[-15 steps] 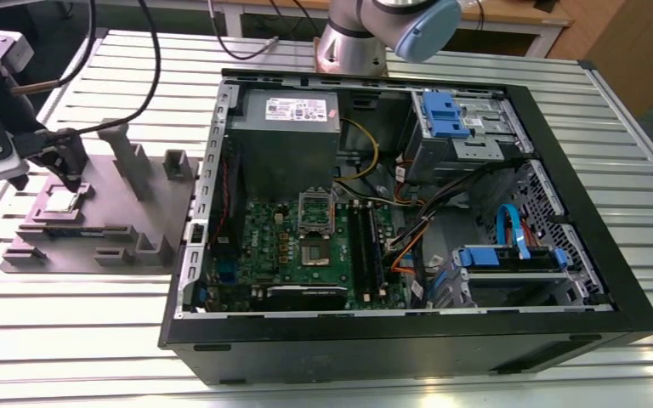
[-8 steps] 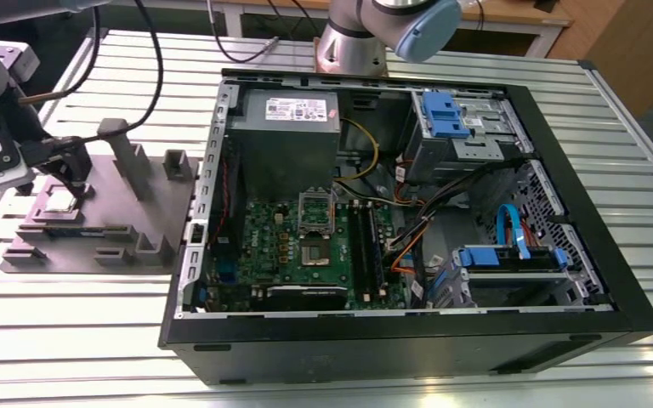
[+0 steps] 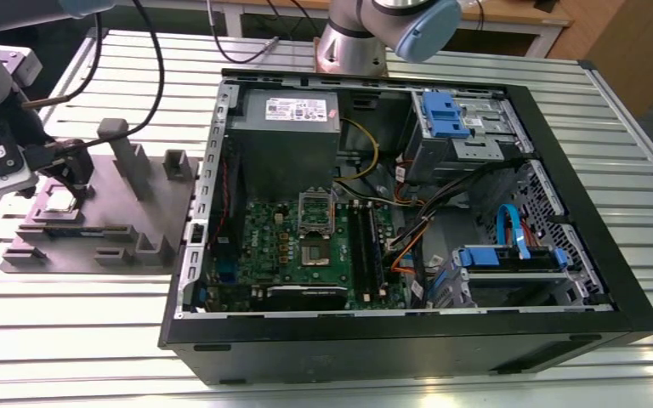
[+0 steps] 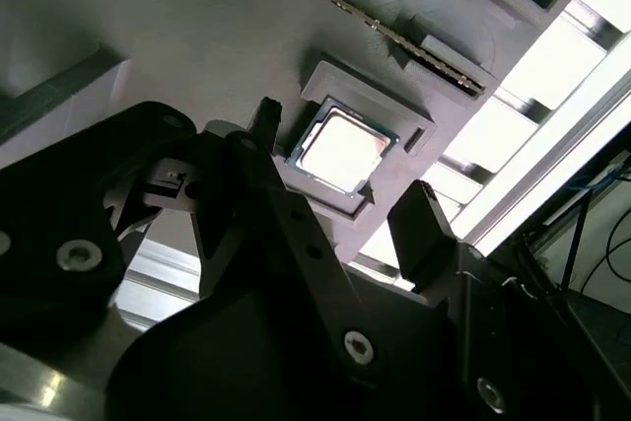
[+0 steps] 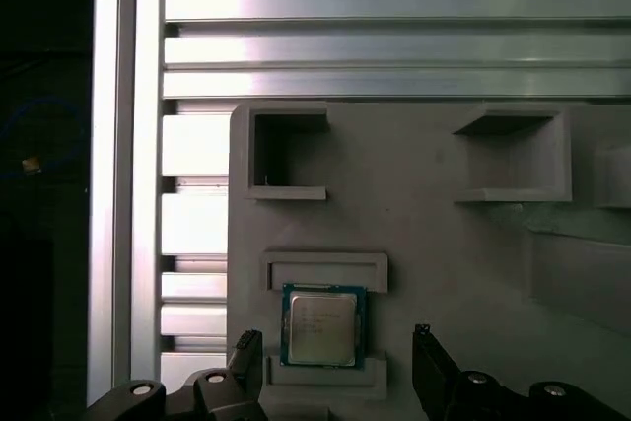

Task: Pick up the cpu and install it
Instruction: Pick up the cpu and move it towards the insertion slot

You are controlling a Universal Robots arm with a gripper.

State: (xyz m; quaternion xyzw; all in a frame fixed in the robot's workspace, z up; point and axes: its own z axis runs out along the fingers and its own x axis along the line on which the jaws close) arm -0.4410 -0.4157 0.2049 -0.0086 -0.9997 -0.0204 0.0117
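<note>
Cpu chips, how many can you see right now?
1. The cpu lies recessed in the grey tray, beneath the open claw. Others could hide inside the case.

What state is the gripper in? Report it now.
Gripper: open, holding nothing; its fingers stand either side of the cpu, which lies in its recess in the grey tray.

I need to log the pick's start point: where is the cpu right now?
The cpu lies in its square recess on the grey tray at the exterior view's left, outside the computer case, with the open gripper poised over it.
</note>
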